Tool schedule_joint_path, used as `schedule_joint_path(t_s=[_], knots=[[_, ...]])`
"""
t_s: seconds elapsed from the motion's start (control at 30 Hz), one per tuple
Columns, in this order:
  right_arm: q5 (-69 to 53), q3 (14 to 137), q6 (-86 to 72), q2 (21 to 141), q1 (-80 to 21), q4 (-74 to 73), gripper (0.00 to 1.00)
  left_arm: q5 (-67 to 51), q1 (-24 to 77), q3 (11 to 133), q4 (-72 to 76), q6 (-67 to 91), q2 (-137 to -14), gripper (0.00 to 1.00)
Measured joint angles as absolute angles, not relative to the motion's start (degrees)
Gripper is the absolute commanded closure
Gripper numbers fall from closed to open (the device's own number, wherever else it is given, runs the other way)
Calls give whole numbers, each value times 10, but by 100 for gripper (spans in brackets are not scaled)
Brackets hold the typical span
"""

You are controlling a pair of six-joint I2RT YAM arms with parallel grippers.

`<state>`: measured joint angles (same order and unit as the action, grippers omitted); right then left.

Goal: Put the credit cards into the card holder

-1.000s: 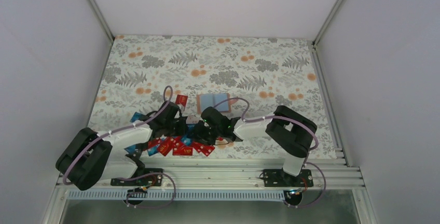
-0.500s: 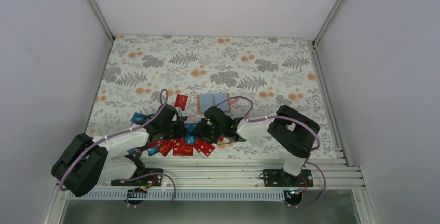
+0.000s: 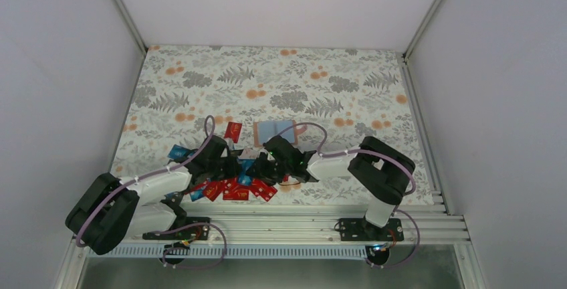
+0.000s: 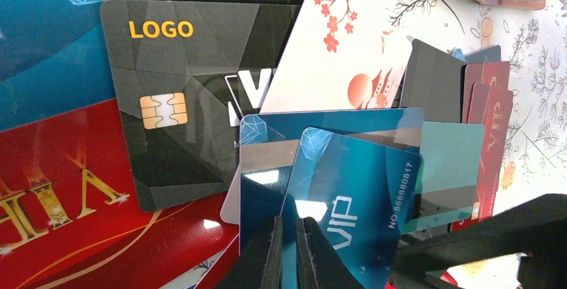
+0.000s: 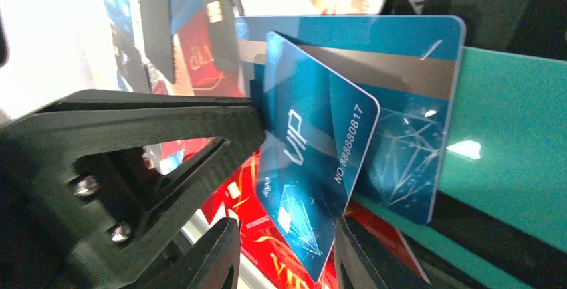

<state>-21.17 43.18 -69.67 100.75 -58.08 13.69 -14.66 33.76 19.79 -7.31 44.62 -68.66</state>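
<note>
left fingers: your left fingers are pinched almost shut on the near edge of a blue card marked VIP, and they hold it tilted up off the heap.
right fingers: your right fingers stand partly apart, one on each side of the free end of that same blue card (whether either pad touches the plastic, you cannot tell from the wrist view).
pile of cards: it lies on the desk right under both pairs of fingers. The cards overlap and are mostly red, with some blue.
black card: it lies flat just beyond the left fingers and to their left, with LOGO and a gold chip facing up.
pale card: it lies beyond the left fingers with a red blossom print, beside the black card and partly under the blue ones.
second blue card: it sits directly behind the held one, grey stripe showing.
teal card: it is to the right of the left fingers, behind the held card.
lone red card: it lies on the desk beyond the left fingers, apart from the heap.
card holder: it lies opened flat on the desk just beyond the right fingers, blue-grey inside up with a tan border.
desk: it has a floral-patterned top.
</note>
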Motion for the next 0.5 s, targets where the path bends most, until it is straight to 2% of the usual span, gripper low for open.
schedule_joint_path(t_s=[0.5], knots=[[-223, 432, -664, 980, -581, 147, 65, -145, 339, 196, -71, 457, -685, 91]])
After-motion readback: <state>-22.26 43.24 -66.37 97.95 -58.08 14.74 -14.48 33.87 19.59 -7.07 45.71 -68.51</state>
